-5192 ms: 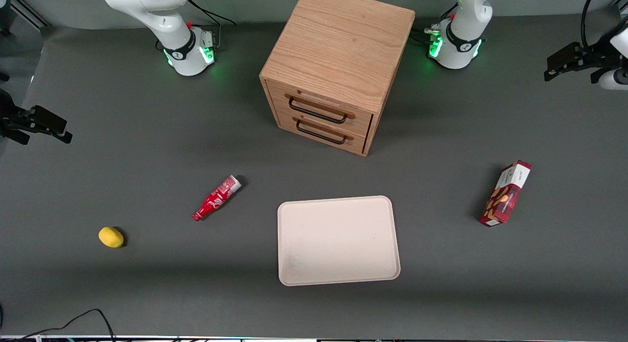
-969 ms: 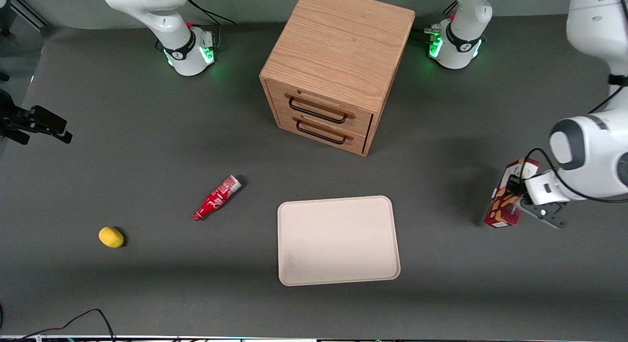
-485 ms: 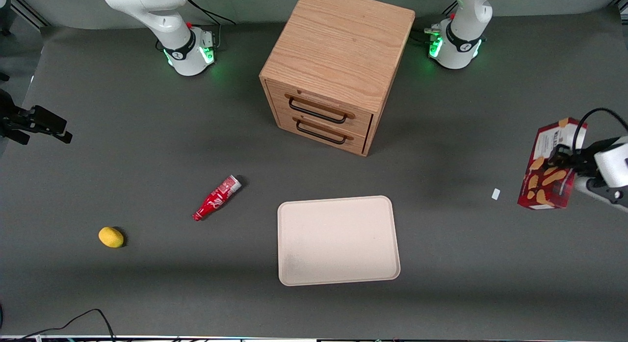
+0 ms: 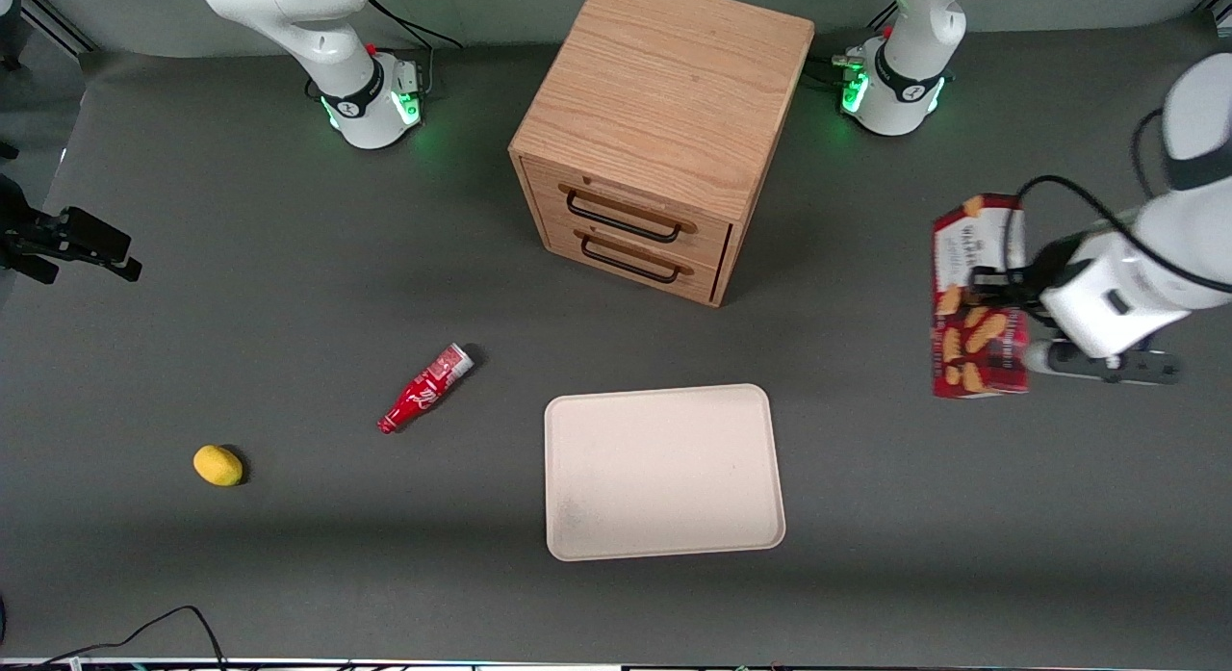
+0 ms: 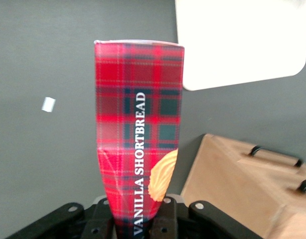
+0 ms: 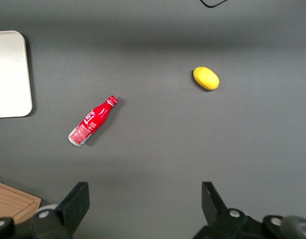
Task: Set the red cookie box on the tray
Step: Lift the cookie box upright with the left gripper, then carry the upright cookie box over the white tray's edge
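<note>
Gripper: the left arm's gripper (image 4: 996, 300) hangs in the air toward the working arm's end of the table, its fingers clamped on the red cookie box (image 4: 972, 296); in the wrist view the gripper (image 5: 138, 226) pinches the box's broad faces near the middle.
Red cookie box: lifted clear of the table and held lengthwise in the gripper, the plaid face marked "VANILLA SHORTBREAD" (image 5: 139, 144) running away from the fingers.
Tray: the cream tray (image 4: 664, 471) lies flat on the table, well apart from the gripper, nearer the front camera and toward the parked arm's end; no part of the box is over it.
Drawer cabinet: the wooden cabinet (image 4: 664, 122) stands farther from the front camera than the gripper, toward the table's middle.
Paper scrap: a small white scrap (image 5: 48, 104) lies on the grey table below the held box.
Red bottle and lemon: the bottle (image 4: 424, 389) and the yellow lemon (image 4: 218, 465) lie well away from the gripper, toward the parked arm's end.
</note>
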